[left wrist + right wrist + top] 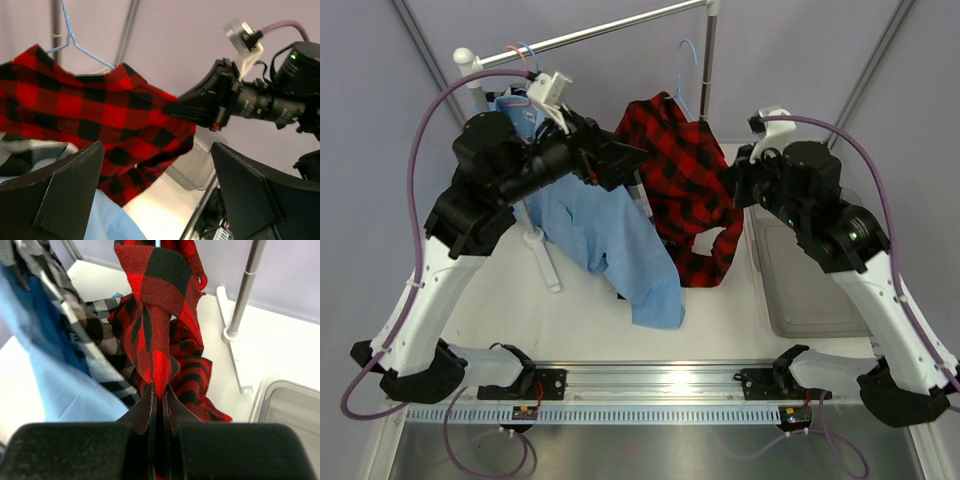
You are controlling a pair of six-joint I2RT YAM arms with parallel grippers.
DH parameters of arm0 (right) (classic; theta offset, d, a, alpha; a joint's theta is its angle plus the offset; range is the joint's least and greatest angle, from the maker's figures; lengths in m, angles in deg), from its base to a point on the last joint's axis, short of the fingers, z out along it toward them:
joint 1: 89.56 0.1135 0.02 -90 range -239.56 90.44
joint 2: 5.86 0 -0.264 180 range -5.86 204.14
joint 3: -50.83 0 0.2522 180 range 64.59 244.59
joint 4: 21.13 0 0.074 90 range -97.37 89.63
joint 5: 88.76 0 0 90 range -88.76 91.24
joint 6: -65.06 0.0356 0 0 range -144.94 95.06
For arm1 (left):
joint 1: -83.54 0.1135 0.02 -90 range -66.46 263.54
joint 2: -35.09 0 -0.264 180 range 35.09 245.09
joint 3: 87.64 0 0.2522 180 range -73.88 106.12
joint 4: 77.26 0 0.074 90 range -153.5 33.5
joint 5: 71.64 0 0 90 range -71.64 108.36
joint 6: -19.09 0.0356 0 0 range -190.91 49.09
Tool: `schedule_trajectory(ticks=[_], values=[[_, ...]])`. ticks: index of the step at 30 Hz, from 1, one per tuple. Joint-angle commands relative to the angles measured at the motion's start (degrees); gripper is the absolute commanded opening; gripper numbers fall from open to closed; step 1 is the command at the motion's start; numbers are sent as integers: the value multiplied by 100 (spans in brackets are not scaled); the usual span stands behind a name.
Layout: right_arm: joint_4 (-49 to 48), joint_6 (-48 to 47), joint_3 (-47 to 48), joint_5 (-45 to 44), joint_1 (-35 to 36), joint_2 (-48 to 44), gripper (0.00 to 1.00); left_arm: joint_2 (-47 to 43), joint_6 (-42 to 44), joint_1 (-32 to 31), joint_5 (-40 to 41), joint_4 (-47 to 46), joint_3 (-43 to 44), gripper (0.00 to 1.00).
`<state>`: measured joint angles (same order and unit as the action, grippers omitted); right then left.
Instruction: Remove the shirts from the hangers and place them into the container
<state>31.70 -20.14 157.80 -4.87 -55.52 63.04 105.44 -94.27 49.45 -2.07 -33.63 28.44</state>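
Two fingers of the right hand (159,395) pinch shut on a fold of the red-and-black plaid shirt (161,285), which rises from the hand to its light blue hanger (75,42). The container (810,290) sits on the desk (580,320) beside this arm; the left hand (157,170) gapes wide, empty.

The light blue shirt hangs from the rail (610,30) — container (810,290) to its right.

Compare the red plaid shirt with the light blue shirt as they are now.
The red plaid shirt is checked red and black; the light blue shirt is plain. The right gripper is shut on a fold of the red plaid shirt; the light blue shirt is ungripped, the left gripper open. Both hang above the table, neither in the container.
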Motion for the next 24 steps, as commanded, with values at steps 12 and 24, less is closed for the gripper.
schedule_trajectory(ticks=[12,24], values=[[1103,707,-1165,2051,15,-2099,0,1148,1192,-1170,1698,-473,587,92],[1410,830,-875,2290,24,-2557,0,1262,1026,-1267,1682,-710,165,74]])
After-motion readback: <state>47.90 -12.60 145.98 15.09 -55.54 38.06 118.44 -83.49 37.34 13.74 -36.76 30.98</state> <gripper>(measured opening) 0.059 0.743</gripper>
